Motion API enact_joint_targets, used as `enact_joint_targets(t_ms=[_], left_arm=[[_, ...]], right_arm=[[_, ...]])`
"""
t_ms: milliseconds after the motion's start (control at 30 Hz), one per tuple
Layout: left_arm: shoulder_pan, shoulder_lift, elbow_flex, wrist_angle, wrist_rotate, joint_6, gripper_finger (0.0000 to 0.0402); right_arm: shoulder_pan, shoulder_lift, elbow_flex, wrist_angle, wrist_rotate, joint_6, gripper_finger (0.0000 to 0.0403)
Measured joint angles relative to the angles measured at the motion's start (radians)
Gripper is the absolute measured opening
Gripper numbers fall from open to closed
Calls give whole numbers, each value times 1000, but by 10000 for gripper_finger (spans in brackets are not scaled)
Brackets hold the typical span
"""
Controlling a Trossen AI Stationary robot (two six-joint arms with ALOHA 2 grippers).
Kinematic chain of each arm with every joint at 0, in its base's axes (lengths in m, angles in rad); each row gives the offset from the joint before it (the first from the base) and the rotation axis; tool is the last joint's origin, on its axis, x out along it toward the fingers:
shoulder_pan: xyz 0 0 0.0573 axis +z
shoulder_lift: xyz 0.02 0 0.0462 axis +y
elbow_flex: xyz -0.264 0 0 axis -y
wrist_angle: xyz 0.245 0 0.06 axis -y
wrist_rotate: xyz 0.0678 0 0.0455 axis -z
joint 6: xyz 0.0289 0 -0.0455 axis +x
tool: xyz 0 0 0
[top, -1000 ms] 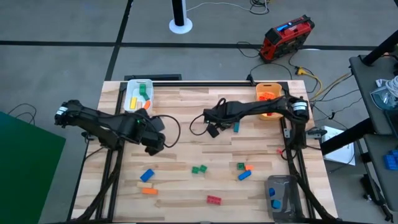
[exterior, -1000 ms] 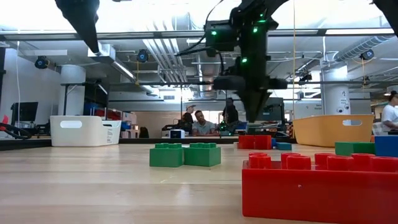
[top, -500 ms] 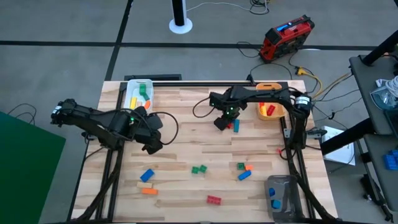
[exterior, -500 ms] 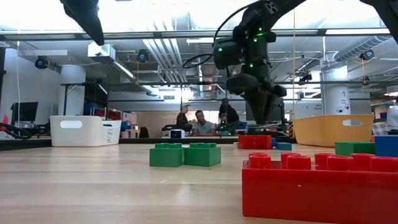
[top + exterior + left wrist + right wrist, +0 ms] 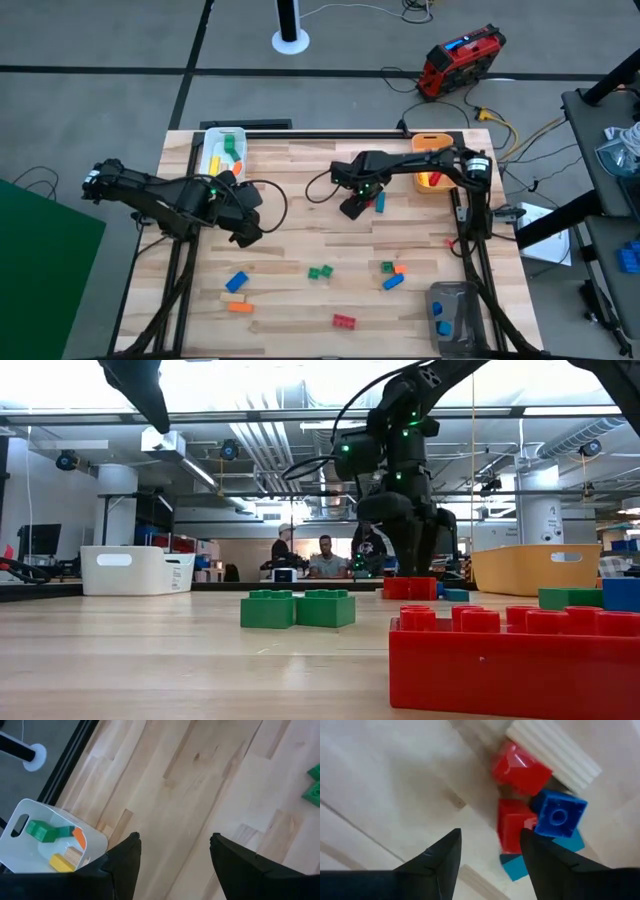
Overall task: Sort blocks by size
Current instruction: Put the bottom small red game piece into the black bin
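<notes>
Studded blocks lie scattered on the wooden table (image 5: 300, 240). A small cluster lies mid-table toward the far right: two red blocks (image 5: 520, 767) (image 5: 512, 822), a dark blue block (image 5: 557, 815) and a light blue block (image 5: 517, 865). My right gripper (image 5: 490, 845) is open and points down just above this cluster (image 5: 374, 200). In the low view it (image 5: 412, 565) hangs over a red block (image 5: 410, 588) without touching it. My left gripper (image 5: 172, 840) is open over bare wood at the left (image 5: 248, 230), near the white bin (image 5: 45, 840).
The white bin (image 5: 222, 152) holds green, orange and yellow blocks. An orange bin (image 5: 432, 160) stands at the far right and a grey bin (image 5: 452, 310) with blue blocks at the near right. Near the front lie blue (image 5: 237, 282), orange (image 5: 240, 307), green (image 5: 320, 272) and red (image 5: 344, 321) blocks.
My right gripper has swung and turned above the red and blue cluster and come down closer to it, staying open. The blocks have not moved.
</notes>
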Motion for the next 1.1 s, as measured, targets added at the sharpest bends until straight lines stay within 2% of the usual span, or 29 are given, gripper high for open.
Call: enact_joint_targets(t_ms=[133,433,667,967,1100], left_arm=[[0,0,0,3,-10,0,213],[0,0,0,10,-9,0,213],[0,1,0,13,-9,0,213],[0,1,0,14,-34,0,213],[0,1,0,14,-35,1,213]], right_arm=[[12,0,0,0,1,0,191],[12,-2,0,-18,106,18,189],[34,29,-7,-3,49,19,193],[72,29,-5,-6,41,35,172],[81,29,-5,-14,2,82,173]])
